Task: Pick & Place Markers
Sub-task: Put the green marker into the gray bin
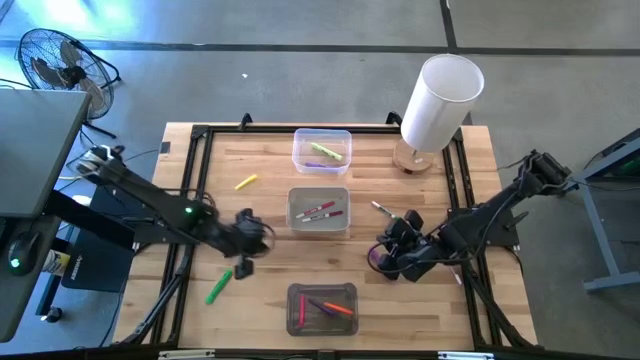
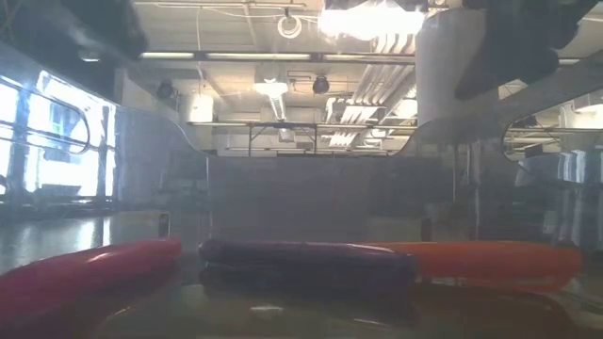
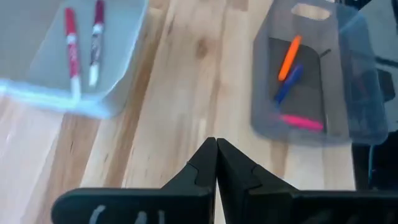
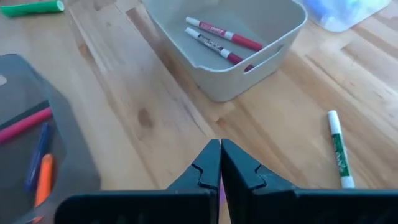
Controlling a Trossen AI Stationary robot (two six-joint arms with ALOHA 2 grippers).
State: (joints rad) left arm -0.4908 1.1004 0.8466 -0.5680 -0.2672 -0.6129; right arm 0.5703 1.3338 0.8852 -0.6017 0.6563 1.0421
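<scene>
Three bins stand in a row down the table's middle. The far clear bin (image 1: 322, 150) holds yellow-green markers. The middle grey bin (image 1: 318, 210) holds two red markers (image 4: 221, 38). The near dark bin (image 1: 322, 308) holds orange, pink and purple markers (image 3: 289, 74). Loose on the wood lie a yellow marker (image 1: 246, 182), a green marker (image 1: 219, 288) and a thin white-and-green marker (image 4: 339, 149). My left gripper (image 3: 216, 144) is shut and empty left of the bins. My right gripper (image 4: 221, 144) is shut right of them, with something purple (image 1: 372, 258) below it. My right gripper has a sliver of purple showing in the slit between its shut fingers (image 4: 219, 190). Whether it touches the purple thing, I cannot tell, since the fingers hide that spot.
A tall white cylinder (image 1: 440, 100) on a round wooden base stands at the far right corner. A black frame (image 1: 200, 135) runs along the table's edges. Bare wood lies between the bins and each arm. The low view sits right behind the near bin's red, purple and orange markers (image 2: 306, 259).
</scene>
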